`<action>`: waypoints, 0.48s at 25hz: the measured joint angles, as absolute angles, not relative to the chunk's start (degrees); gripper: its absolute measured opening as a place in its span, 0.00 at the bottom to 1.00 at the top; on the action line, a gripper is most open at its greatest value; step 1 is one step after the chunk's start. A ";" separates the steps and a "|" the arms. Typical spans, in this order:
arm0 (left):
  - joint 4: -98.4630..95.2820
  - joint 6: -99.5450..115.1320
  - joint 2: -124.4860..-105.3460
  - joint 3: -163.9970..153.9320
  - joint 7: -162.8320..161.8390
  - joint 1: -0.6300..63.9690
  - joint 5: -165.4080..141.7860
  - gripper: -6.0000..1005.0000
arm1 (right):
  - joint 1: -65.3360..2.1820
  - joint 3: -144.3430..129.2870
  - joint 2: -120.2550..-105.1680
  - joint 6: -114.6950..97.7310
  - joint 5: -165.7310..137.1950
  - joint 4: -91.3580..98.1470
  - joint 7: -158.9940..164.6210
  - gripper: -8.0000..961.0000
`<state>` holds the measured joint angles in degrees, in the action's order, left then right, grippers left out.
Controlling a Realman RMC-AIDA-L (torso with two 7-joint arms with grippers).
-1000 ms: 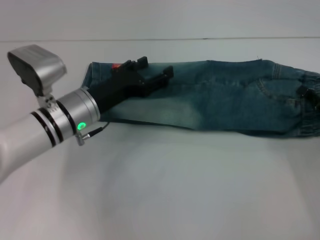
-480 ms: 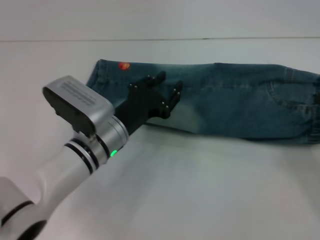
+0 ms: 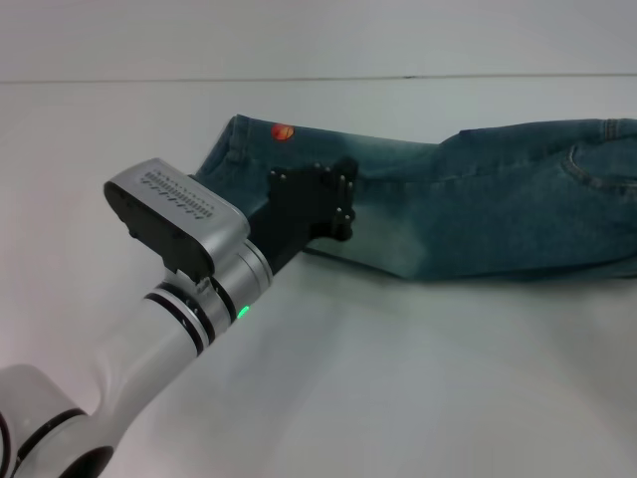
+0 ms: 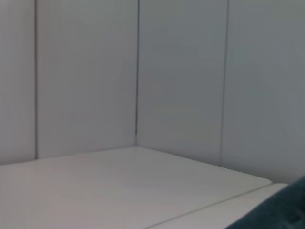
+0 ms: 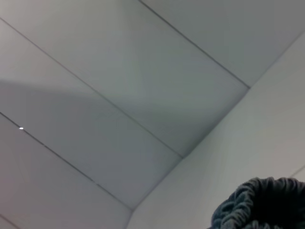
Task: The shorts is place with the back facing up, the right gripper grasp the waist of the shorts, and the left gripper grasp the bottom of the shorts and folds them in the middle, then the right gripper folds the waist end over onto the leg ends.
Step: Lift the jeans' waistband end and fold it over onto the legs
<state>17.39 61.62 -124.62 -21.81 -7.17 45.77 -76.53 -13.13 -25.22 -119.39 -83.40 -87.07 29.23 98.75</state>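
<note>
Denim: one pair of faded blue shorts [image 3: 468,199], folded lengthwise into a long strip, lies on the white worktop [image 3: 398,378] and runs off the head view's right edge.
Writing: no brand or lettering that I can read; the only mark is a small orange-red spot of print [image 3: 284,129] near the hem end.
Bottom of the shorts [image 3: 234,149]: the flat hem end, on my left side of the strip, angled across the worktop.
My left gripper [image 3: 333,199]: one black claw on a silver wrist with black rings and one green light [image 3: 242,312], reaching in from lower left and sitting over the near edge of the denim beside the hem end.
Left fingers: seen from behind the claw's body; I cannot tell whether they are released or clenched on cloth.
My right gripper: outside the head view, but it is nearly closed, most likely on cloth.
Waist of the shorts [image 5: 259,202]: only my right wrist view shows it, a ruffled gathered band close to the lens.
Left wrist view: a dark blue corner of denim at the frame edge, plus worktop and pale wall panels.
Pocket: one stitched pocket curve [image 3: 597,164] shows toward the right end in the head view only.
</note>
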 joint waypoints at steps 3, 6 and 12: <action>18.31 60.74 -124.62 -20.13 -7.20 45.85 -79.43 0.14 | -12.95 -25.22 -119.44 -85.19 -87.30 30.07 100.30 0.15; 19.17 59.12 -124.63 -16.87 -7.12 45.96 -83.39 0.08 | -13.17 -25.22 -119.45 -86.79 -87.31 30.25 101.77 0.15; 20.09 53.75 -124.63 -10.50 -6.86 46.65 -90.81 0.01 | -15.90 -26.06 -119.46 -88.94 -87.49 32.55 105.30 0.14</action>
<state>20.09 53.75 -124.63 -10.50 -6.86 46.65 -90.81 -15.90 -26.06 -119.46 -88.94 -87.49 32.55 105.30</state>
